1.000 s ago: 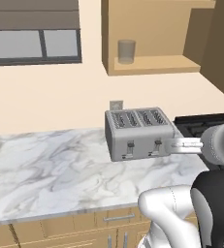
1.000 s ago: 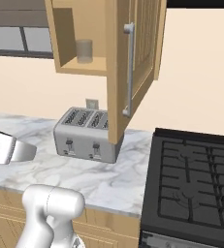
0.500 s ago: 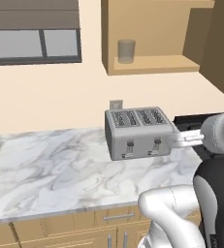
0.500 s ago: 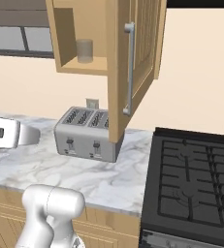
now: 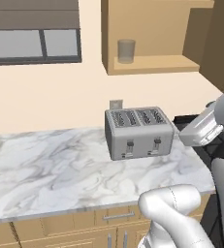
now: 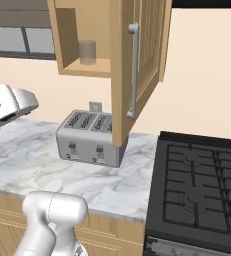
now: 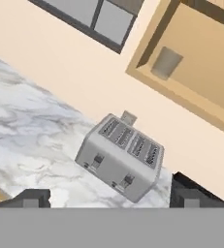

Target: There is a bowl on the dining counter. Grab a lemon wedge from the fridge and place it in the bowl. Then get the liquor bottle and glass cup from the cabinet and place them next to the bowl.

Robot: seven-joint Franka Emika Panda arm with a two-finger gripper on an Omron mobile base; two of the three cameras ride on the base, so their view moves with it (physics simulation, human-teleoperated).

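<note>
The glass cup point(image 5: 126, 51) stands upright on the shelf of the tan cabinet point(image 5: 157, 64), whose door point(image 6: 137, 60) hangs open. The right base view shows the glass cup point(image 6: 87, 51) at the shelf's left end. In the hand view the glass cup point(image 7: 166, 63) sits far above my gripper point(image 7: 108, 199), whose two dark tips stand wide apart with nothing between them. My gripper is open, well below and short of the shelf, well back from the toaster. The bowl, lemon wedge, fridge and liquor bottle are out of view.
A silver four-slot toaster point(image 5: 138, 131) sits on the marbled counter point(image 5: 45, 169) under the cabinet. A black stove point(image 6: 202, 190) lies to the right of the counter. A window point(image 5: 33, 46) is on the wall to the left. The open door juts out over the toaster's right end.
My hand has risen from counter height toward the cabinet. The glass cup and toaster have not moved.
</note>
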